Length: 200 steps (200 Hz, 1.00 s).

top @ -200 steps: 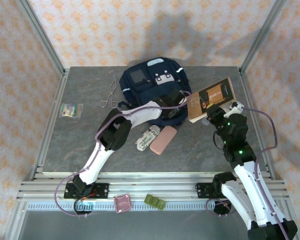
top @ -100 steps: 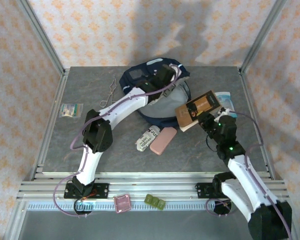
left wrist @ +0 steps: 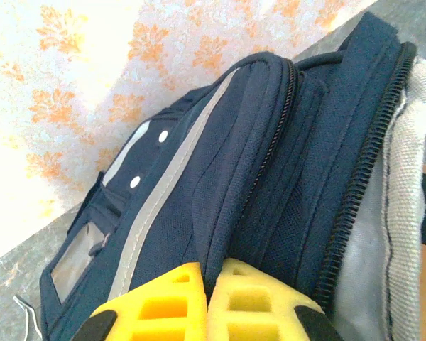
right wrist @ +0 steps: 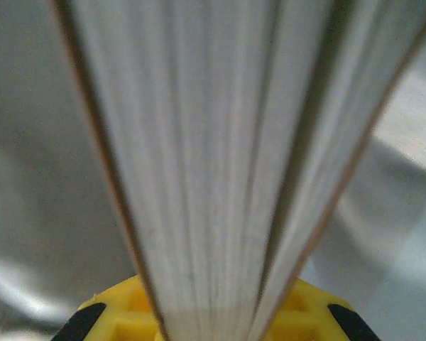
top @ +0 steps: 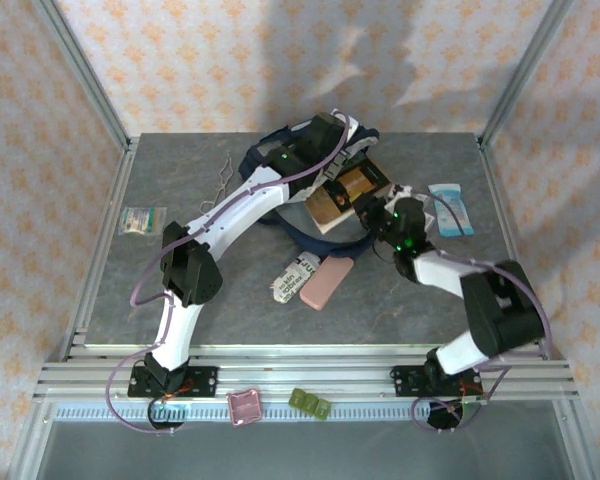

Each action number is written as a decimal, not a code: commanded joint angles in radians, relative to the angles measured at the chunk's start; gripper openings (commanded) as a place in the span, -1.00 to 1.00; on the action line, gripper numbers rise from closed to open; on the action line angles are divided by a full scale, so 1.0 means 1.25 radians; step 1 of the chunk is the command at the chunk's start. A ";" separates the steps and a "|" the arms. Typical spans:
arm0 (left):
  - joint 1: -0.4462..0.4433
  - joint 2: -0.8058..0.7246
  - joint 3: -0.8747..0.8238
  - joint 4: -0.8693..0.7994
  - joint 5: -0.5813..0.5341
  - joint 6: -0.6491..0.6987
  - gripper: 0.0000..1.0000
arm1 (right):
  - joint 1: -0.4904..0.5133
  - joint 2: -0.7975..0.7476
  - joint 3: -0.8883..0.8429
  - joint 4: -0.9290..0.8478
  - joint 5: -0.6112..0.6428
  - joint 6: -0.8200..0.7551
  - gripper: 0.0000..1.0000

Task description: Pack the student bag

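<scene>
My left gripper (top: 338, 152) sits at the upper centre of the top view, fingers pinched together on a fold of the bag (top: 263, 152). In my left wrist view the two yellow fingertips (left wrist: 177, 302) press side by side at the bottom edge, with the bag's (left wrist: 255, 163) navy cloth rising from between them. A grey stripe runs up the cloth, and a black zip borders the pale lining at the right of that frame. The bag lies at the back middle of the table (top: 430, 290), its mouth lifted open towards the right. My right gripper (top: 378, 210) is just right of centre, clamped on a book (top: 345, 190) whose brown cover tilts over the bag's opening. In my right wrist view the book's (right wrist: 213, 163) page edges fan upwards out of my yellow jaws at the bottom. Below the bag lie a pink case (top: 325, 282) and a printed white roll (top: 293, 278), touching each other. Scissors (top: 218, 185) lie left of the bag, a small packet (top: 142, 220) further left, and a blue-and-white packet (top: 450, 208) at the right.
</scene>
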 commanded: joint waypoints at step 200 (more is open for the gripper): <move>-0.010 0.009 -0.002 0.124 0.030 -0.295 -1.00 | 0.015 -0.135 0.110 -0.556 0.060 -0.256 0.88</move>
